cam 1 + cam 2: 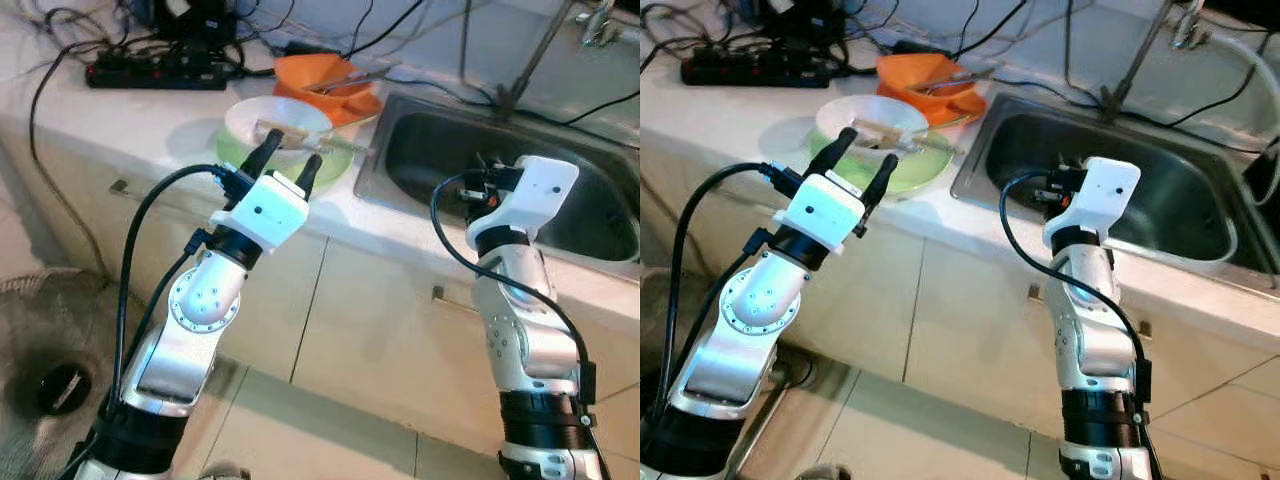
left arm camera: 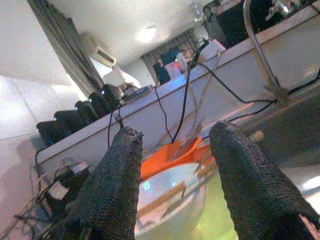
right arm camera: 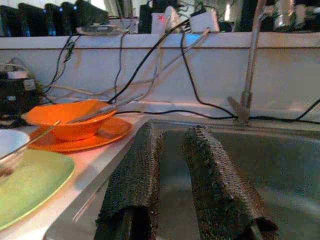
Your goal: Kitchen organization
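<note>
White bowl (image 1: 275, 120) on green plate (image 1: 330, 165), orange bowl (image 1: 325, 75) behind, by sink (image 1: 380, 150)

the right gripper (image 3: 172, 172) is mostly hidden behind its own white wrist in the eye views, so its fingers are seen well from the wrist alone. the bottom of the white bowl (image 1: 277, 122) is covered by the left gripper (image 1: 290, 158). the sink (image 1: 570, 215) is cut off at the picture's right edge, and the tap (image 1: 600, 20) at the top. what lies in the orange bowl (image 1: 325, 77) is a long utensil.
</note>
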Motion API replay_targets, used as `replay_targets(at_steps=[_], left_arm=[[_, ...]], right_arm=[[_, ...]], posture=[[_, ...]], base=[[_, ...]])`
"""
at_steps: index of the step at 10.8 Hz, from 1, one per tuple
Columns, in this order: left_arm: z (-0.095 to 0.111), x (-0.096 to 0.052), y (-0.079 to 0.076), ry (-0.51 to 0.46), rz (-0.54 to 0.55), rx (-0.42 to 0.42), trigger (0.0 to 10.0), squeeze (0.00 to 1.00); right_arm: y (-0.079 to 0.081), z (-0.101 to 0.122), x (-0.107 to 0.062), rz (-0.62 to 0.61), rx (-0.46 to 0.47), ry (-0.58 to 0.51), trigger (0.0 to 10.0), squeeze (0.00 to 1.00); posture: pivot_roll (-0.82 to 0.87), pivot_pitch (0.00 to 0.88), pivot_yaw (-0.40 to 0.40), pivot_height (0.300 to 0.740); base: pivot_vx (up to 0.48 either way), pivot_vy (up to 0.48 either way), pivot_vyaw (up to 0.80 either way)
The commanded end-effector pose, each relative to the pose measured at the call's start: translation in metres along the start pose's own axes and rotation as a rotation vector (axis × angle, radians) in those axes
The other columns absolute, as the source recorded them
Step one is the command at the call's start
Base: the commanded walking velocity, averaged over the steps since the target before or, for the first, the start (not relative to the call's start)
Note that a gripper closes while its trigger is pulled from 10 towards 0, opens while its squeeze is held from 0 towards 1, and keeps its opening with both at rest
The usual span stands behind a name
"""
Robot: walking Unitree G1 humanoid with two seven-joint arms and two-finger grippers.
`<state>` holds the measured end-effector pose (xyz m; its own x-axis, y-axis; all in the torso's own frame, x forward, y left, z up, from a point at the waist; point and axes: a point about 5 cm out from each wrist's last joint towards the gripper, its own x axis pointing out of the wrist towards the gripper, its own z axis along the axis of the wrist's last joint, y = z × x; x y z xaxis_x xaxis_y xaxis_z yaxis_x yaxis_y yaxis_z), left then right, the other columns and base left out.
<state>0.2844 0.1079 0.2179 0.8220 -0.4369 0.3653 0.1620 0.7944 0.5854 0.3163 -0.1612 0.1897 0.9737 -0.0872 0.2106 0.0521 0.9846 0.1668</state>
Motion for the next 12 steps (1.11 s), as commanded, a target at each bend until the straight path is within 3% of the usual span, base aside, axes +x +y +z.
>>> replay_targets(at_steps=[1, 9, 12], left_arm=[[-0.0004, 0.0001, -0.0008, 0.008, -0.003, -0.007, 10.0, 0.0], [-0.0014, -0.0002, 0.0013, 0.018, 0.003, -0.005, 10.0, 0.0], [0.0016, 0.0005, -0.001, -0.004, -0.01, -0.007, 10.0, 0.0]], right_arm=[[-0.0018, 0.0028, 0.0016, -0.004, -0.006, -0.011, 10.0, 0.0], [-0.007, 0.0011, 0.0003, -0.037, 0.02, -0.009, 10.0, 0.0], [-0.008, 0.0, 0.0003, -0.051, 0.028, -0.005, 10.0, 0.0]], posture=[[-0.02, 0.022, -0.148, 0.74], [-0.02, 0.041, -0.145, 0.74], [-0.01, 0.044, -0.143, 0.74]], base=[[0.352, 0.0, 0.0], [0.349, 0.0, 0.15], [0.0, 0.0, 0.0]])
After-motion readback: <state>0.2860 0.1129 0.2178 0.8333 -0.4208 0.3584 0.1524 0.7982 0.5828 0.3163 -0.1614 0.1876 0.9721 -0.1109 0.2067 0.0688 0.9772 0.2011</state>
